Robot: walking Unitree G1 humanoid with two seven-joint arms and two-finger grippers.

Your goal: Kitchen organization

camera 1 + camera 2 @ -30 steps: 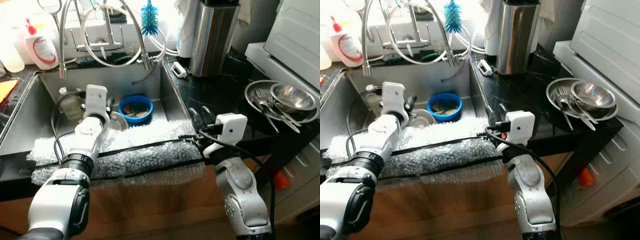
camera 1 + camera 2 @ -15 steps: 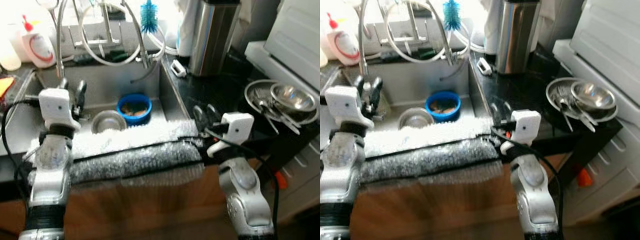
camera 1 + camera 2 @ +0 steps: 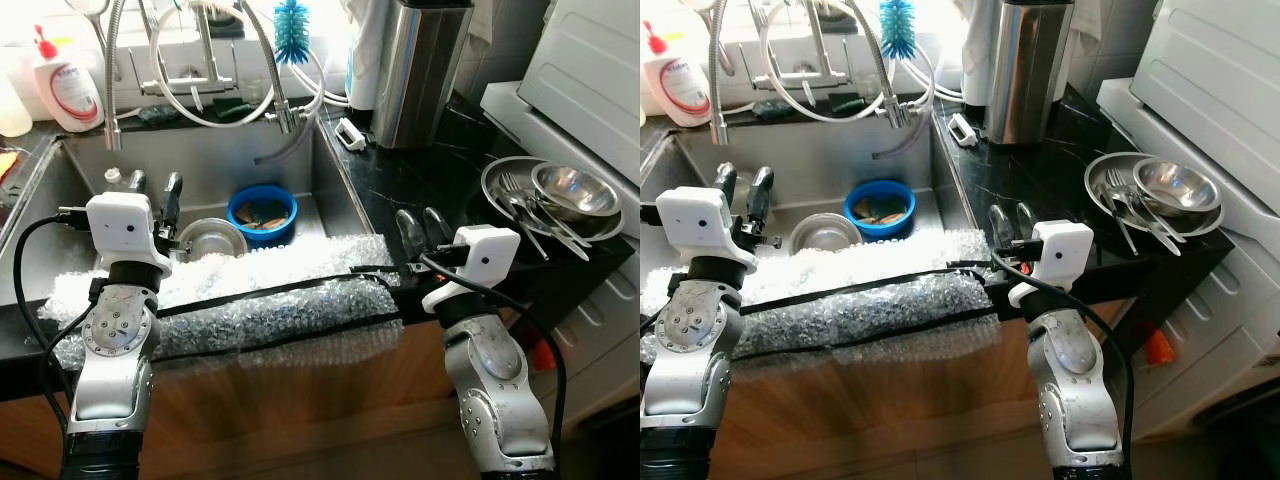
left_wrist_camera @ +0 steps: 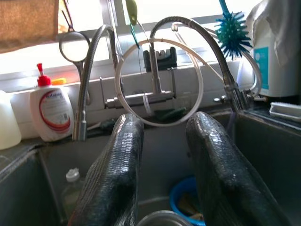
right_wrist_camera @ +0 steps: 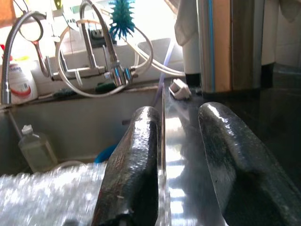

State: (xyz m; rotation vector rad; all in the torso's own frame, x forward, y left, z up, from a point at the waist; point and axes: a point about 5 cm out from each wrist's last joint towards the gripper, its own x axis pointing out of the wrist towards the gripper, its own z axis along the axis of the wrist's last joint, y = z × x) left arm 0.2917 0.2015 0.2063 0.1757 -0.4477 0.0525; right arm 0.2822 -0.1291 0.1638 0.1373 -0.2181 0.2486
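**Both grippers parted and empty at the sink edge**

You have the left gripper (image 3: pixel 153 186) raised over the left part of the steel sink (image 3: pixel 335 195), its two black fingers (image 4: pixel 115 169) spread apart with nothing between them. Looking along them, you see the chrome faucet (image 4: pixel 157 80) with its looped hose, a white soap bottle (image 4: pixel 49 113) with a red pump on the ledge, and a small clear bottle (image 4: pixel 70 188) standing in the sink's left corner.

Your right gripper (image 3: pixel 424 226) sits at the sink's right rim, above the black countertop (image 3: pixel 440 165). Its fingers (image 5: pixel 136 165) are also separated and grip nothing.

In the basin you can see a blue bowl (image 3: pixel 263 212) with scraps of food in it, and just beside it, to its left, a round steel bowl (image 3: pixel 208 238). A sheet of bubble wrap (image 3: pixel 250 300) lies across the front edge of the sink, between your two arms, crossed by black straps.

Behind the sink a blue bottle brush (image 3: pixel 293 20) stands upright near the faucet. On the counter to the right stands a tall steel canister (image 3: pixel 420 70), and farther right a metal plate (image 3: pixel 500 178) carries a steel mixing bowl (image 3: pixel 572 190) and several forks (image 3: pixel 525 205).
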